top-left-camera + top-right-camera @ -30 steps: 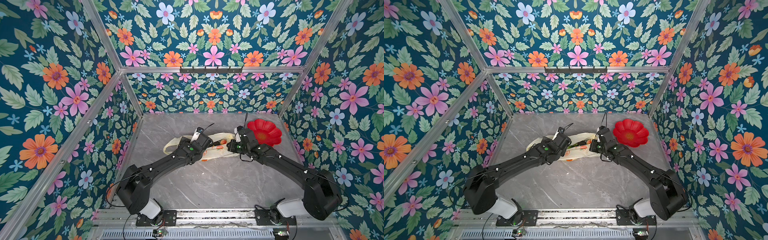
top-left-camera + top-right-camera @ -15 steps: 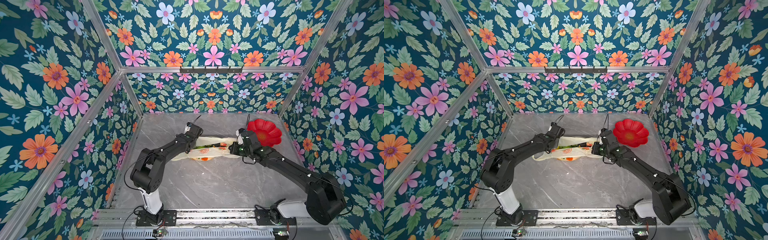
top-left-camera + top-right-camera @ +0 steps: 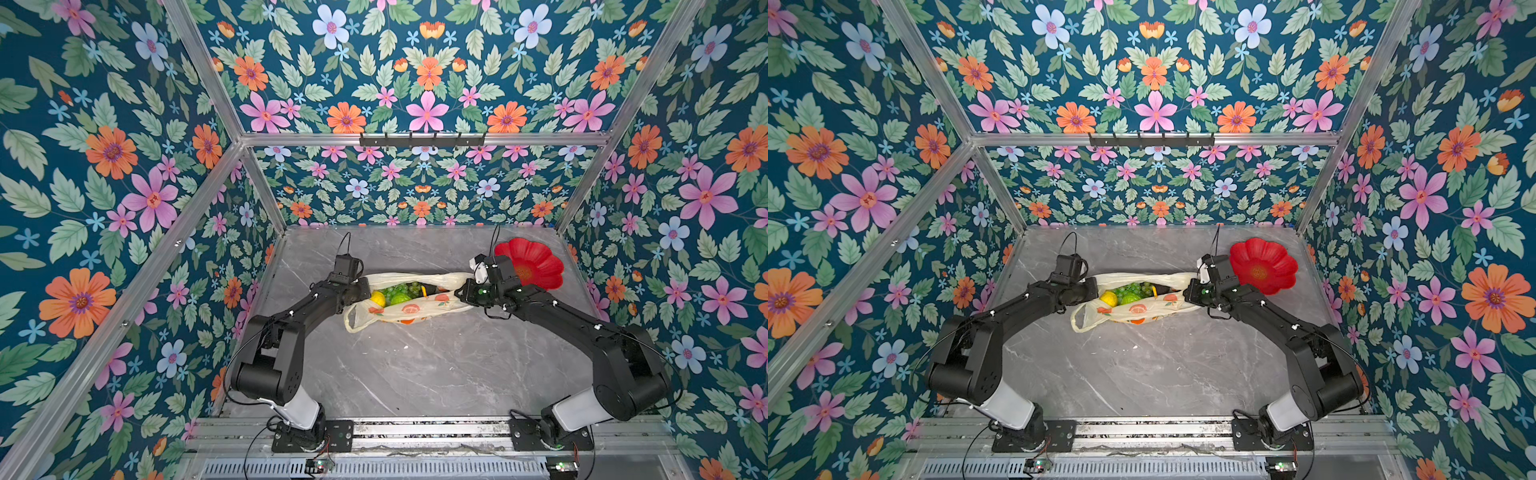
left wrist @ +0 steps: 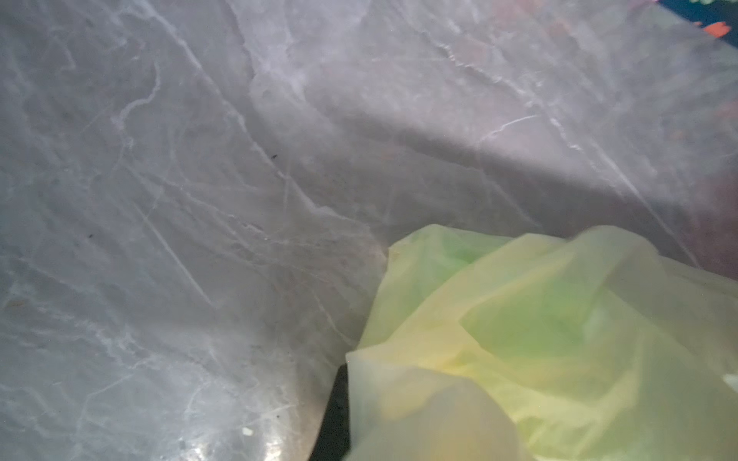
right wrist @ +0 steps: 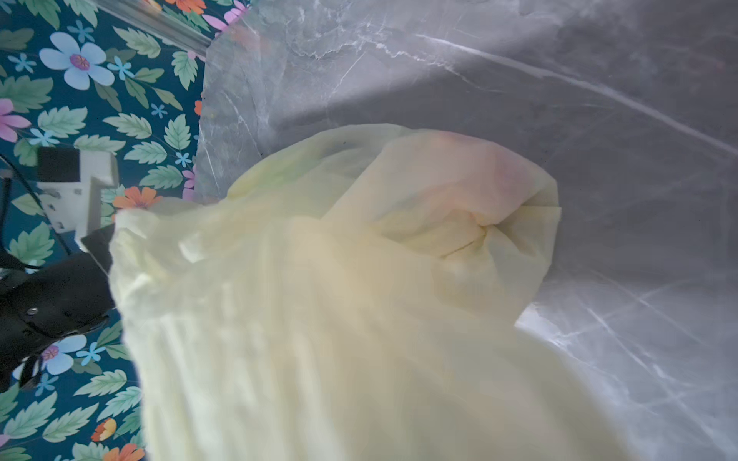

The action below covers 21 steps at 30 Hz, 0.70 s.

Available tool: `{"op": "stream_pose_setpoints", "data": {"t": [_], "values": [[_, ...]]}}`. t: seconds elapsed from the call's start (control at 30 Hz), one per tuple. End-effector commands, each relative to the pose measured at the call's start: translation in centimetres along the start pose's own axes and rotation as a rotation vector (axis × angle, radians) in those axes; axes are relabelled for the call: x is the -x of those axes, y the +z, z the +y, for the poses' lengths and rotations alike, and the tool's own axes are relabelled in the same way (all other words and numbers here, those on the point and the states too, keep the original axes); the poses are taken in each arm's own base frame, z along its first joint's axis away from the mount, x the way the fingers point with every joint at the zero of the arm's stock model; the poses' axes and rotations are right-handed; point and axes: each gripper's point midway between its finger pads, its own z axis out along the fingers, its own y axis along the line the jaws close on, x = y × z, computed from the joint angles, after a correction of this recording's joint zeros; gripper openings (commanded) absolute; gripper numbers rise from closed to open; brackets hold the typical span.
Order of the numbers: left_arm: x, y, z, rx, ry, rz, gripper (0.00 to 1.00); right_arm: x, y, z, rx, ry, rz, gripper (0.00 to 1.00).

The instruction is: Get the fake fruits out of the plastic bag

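The plastic bag lies mid-table, pale yellow with orange prints, stretched sideways between my grippers. Its mouth gapes upward. Inside show fake fruits: a yellow lemon, green grapes, a bumpy green fruit and a dark fruit; the others are hidden. My left gripper is shut on the bag's left rim. My right gripper is shut on its right end. Bag film covers the jaws in both wrist views.
A red flower-shaped plate sits at the back right, just behind my right wrist. The grey marble table stretches in front of the bag. Patterned walls close in the left, right and back.
My left arm swung from above the bag to its left end and shut on the rim. The bag's mouth has spread open, baring the fruits. My right gripper stayed almost in place.
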Motion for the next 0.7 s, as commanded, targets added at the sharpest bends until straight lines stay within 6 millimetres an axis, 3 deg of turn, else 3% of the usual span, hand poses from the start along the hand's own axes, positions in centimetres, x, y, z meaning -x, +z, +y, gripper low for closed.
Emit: {"op": "stream_pose_setpoints", "data": {"t": [0.0, 0.1, 0.3, 0.47, 0.67], "values": [[0.8, -0.8, -2.0, -0.062, 0.051, -0.024, 0.0, -0.6, -0.1, -0.4, -0.111, -0.082, 0.022, 0.25], [0.9, -1.1, -2.0, -0.051, 0.055, -0.028, 0.0, -0.5, -0.9, -0.7, -0.181, -0.099, 0.02, 0.48], [0.8, -0.8, -2.0, -0.041, 0.051, -0.013, 0.0, -0.3, -4.2, 0.1, -0.336, -0.273, -0.008, 0.73], [1.0, -0.7, -2.2, -0.028, 0.064, -0.009, 0.0, 0.8, -6.1, 1.8, -0.459, -0.443, -0.044, 0.81], [1.3, -0.5, -2.2, -0.016, 0.066, -0.004, 0.0, 3.0, -4.8, 3.0, -0.501, -0.596, -0.079, 0.86]]}}
